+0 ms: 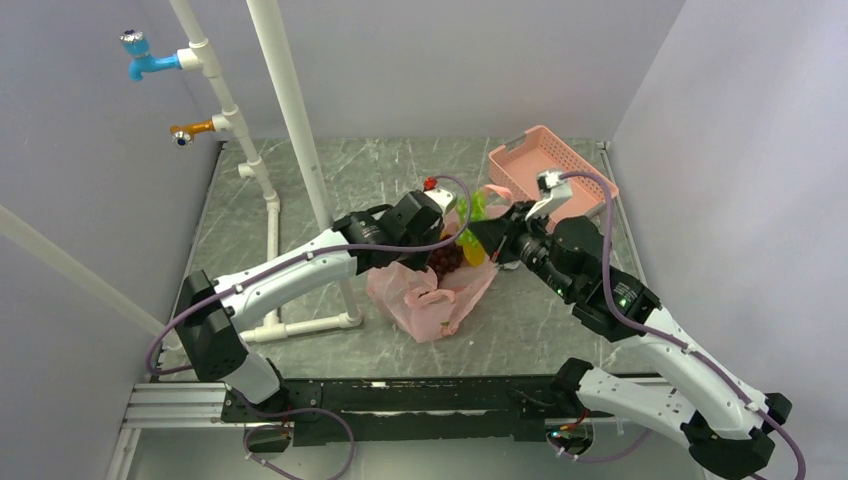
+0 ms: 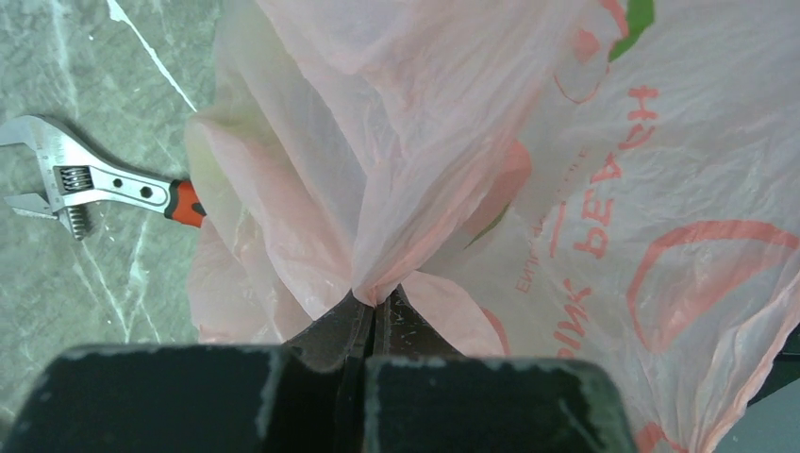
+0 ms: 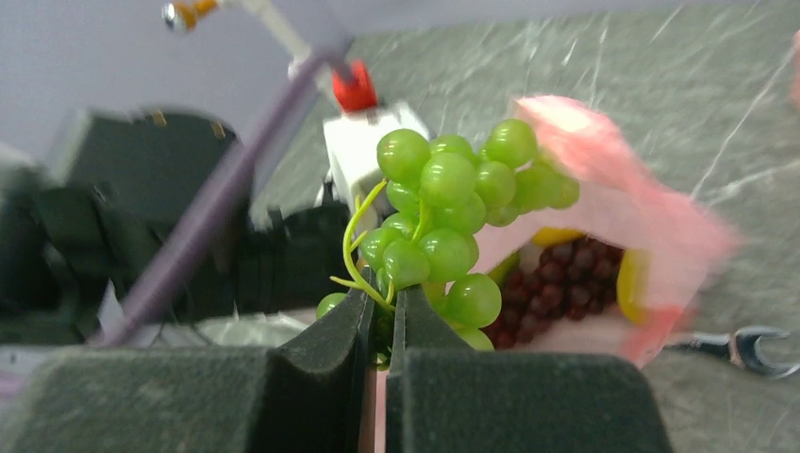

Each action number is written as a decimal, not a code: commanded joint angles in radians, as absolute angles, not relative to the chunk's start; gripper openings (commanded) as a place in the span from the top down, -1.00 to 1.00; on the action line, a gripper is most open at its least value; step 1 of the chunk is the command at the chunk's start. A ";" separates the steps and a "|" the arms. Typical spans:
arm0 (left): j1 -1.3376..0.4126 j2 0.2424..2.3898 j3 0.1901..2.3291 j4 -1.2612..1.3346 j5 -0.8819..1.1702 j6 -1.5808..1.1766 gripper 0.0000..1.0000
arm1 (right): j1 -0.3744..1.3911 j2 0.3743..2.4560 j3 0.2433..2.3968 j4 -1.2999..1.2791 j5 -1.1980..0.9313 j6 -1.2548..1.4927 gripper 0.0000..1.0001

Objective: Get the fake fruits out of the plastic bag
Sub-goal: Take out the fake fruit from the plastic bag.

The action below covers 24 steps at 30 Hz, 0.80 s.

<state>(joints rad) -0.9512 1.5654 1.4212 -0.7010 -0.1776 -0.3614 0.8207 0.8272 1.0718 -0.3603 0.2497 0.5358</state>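
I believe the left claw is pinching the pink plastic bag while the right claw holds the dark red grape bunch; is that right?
Not quite: the right claw is shut on the light green grape bunch, as the right wrist view shows. The dark red grape bunch lies inside the pink plastic bag. The left claw does pinch that bag.
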 commanded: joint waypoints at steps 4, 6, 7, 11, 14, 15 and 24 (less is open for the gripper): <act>-0.929 1.482 1.445 -0.670 -0.240 -0.371 1.00 | 0.820 0.700 0.948 -0.517 -0.064 0.516 1.00; -0.926 1.480 1.440 -0.659 -0.242 -0.367 1.00 | 0.819 0.671 0.911 -0.510 -0.192 0.502 1.00; -0.924 1.483 1.437 -0.658 -0.241 -0.368 1.00 | 0.819 0.661 0.905 -0.508 -0.231 0.504 1.00; -0.923 1.495 1.414 -0.659 -0.218 -0.380 1.00 | 0.820 0.624 0.952 -0.484 -0.225 0.526 1.00; -0.923 1.486 1.370 -0.638 -0.204 -0.402 1.00 | 0.820 0.642 1.031 -0.471 -0.148 0.495 1.00; -0.923 1.483 1.357 -0.634 -0.198 -0.408 1.00 | 0.819 0.654 1.062 -0.470 -0.115 0.482 1.00; -0.922 1.483 1.373 -0.661 -0.185 -0.404 1.00 | 0.818 0.860 1.341 -0.496 0.517 0.379 1.00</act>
